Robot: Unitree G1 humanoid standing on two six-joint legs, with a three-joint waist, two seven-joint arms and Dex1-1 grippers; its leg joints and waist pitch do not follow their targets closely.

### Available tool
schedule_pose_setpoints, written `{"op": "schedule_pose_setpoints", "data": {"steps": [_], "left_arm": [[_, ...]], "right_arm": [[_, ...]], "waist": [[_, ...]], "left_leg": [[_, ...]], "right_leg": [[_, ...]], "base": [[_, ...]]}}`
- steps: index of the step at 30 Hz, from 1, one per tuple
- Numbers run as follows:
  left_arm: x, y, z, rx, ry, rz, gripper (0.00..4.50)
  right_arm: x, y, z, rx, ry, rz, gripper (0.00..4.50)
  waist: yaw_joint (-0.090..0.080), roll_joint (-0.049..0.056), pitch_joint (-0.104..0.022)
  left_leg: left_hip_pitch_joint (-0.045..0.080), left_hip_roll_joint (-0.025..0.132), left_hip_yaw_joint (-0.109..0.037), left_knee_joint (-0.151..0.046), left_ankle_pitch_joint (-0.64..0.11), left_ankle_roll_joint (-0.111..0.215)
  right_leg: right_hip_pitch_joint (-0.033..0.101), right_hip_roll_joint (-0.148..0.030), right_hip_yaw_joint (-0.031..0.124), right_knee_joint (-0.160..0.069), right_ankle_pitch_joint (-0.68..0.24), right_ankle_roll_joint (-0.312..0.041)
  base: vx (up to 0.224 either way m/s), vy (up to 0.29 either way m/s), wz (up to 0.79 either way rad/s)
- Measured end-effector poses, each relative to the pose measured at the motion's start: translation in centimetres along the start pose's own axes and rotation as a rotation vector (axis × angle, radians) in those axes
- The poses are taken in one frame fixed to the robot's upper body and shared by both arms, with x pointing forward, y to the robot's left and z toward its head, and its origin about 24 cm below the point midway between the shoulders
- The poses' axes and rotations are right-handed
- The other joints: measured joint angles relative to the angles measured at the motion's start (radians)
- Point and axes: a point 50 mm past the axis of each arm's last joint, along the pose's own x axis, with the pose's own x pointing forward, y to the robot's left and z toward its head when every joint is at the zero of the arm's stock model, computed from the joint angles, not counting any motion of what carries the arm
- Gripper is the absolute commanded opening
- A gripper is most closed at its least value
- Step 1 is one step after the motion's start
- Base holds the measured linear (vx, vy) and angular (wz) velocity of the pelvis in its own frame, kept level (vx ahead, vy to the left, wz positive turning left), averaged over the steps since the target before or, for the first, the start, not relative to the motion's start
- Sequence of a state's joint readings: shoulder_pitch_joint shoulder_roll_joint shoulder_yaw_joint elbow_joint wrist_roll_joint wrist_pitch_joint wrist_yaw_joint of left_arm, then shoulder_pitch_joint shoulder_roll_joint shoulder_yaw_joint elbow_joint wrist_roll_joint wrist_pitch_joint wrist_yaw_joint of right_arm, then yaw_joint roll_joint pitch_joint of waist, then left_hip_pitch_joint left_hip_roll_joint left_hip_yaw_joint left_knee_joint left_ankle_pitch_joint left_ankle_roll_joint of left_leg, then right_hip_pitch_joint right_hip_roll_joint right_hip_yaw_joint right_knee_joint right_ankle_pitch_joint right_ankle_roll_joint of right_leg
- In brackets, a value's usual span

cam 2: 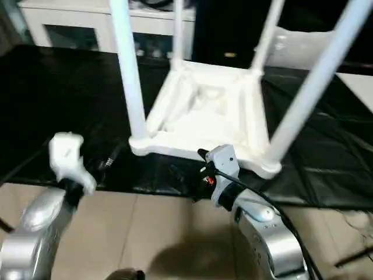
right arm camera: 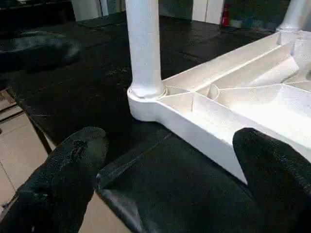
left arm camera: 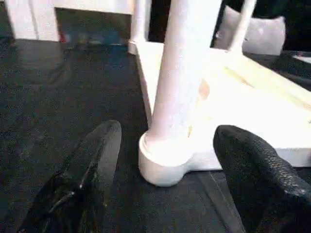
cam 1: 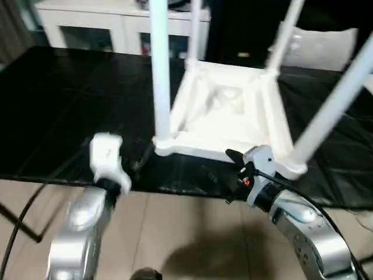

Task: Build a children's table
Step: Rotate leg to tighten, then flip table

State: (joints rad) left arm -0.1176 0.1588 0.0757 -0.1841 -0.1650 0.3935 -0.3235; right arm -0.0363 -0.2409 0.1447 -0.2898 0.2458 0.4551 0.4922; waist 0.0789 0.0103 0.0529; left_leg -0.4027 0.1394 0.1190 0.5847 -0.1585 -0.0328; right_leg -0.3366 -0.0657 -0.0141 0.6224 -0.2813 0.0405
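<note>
All four legs socketed; table waits upside down near the work surface's front edge.

The left gripper (left arm camera: 165,179), fingers spread wide and empty, faces the near-left leg (cam 1: 159,70); the tabletop (cam 1: 224,111) lies ribbed side up on the black work surface (cam 1: 64,105), presumably so sockets face upward; the right gripper (right arm camera: 170,179), likewise wide and empty, hovers at its near rim.

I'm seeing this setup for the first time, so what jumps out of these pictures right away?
The white tabletop lies upside down on a black mat, ribbed underside up, with four white tube legs standing up from its corner sockets. Both grippers hang open just off its near edge: the left gripper faces the near-left corner socket, and the right gripper points at the near rim.
</note>
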Motion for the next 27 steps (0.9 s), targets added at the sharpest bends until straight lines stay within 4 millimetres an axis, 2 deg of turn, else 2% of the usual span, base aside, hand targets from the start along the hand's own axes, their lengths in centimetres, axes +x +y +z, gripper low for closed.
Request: {"op": "schedule_pose_setpoints", "data": {"steps": [6,11,15,19,21,24,27], "left_arm": [[1.6,1.2,0.2,-0.024,0.016,-0.046,4.13],[3.2,1.2,0.8,-0.050,0.009,-0.138,4.13],[4.4,1.3,1.1,-0.048,0.003,-0.157,4.47],[5.9,1.3,1.1,-0.032,0.019,-0.147,4.47],[6.7,0.8,1.2,-0.042,0.022,-0.142,4.17],[7.1,0.3,1.1,-0.058,0.025,-0.136,4.07],[7.2,-0.2,0.9,-0.063,0.015,-0.120,3.74]], "right_arm": [[0.0,0.0,0.0,-0.007,0.004,0.016,4.50],[0.0,-0.1,-0.1,-0.008,0.010,-0.002,4.50],[0.3,-0.5,-0.6,-0.003,0.036,-0.056,4.50],[0.9,-0.8,-0.6,0.001,0.047,-0.111,4.50],[1.1,-0.9,-0.9,0.008,0.061,-0.130,4.50],[1.1,-0.8,-1.0,0.017,0.072,-0.137,4.50],[1.2,-0.6,-1.1,0.032,0.065,-0.135,4.50]], "waist": [[-0.012,-0.001,0.000],[-0.011,-0.003,-0.001],[-0.009,-0.003,-0.001],[-0.007,-0.005,-0.002],[-0.001,-0.004,-0.003],[0.004,-0.004,-0.003],[0.009,-0.004,-0.003]], "left_leg": [[-0.003,-0.002,0.012,0.000,0.000,0.000],[-0.001,-0.002,0.024,0.000,0.000,0.000],[-0.002,-0.001,0.029,0.000,0.000,0.000],[-0.010,0.002,0.032,0.000,0.002,0.003],[-0.020,0.007,0.034,0.000,0.013,0.014],[-0.021,0.008,0.037,0.000,0.011,0.017],[-0.021,0.010,0.039,0.000,0.010,0.018]], "right_leg": [[-0.010,-0.013,0.000,-0.011,0.022,-0.002],[-0.013,-0.019,0.000,-0.011,0.036,-0.001],[-0.017,-0.023,0.000,-0.010,0.046,0.005],[-0.023,-0.023,-0.001,-0.008,0.054,0.003],[-0.032,-0.019,-0.002,-0.007,0.053,0.004],[-0.033,-0.019,-0.001,-0.009,0.053,0.003],[-0.033,-0.019,-0.001,-0.010,0.053,0.003]], "base": [[0.000,0.000,0.00],[0.000,0.000,0.00],[0.000,0.000,0.00],[0.043,-0.008,-0.05],[0.000,0.000,0.00],[0.000,0.000,0.00],[0.000,0.000,0.00]]}}
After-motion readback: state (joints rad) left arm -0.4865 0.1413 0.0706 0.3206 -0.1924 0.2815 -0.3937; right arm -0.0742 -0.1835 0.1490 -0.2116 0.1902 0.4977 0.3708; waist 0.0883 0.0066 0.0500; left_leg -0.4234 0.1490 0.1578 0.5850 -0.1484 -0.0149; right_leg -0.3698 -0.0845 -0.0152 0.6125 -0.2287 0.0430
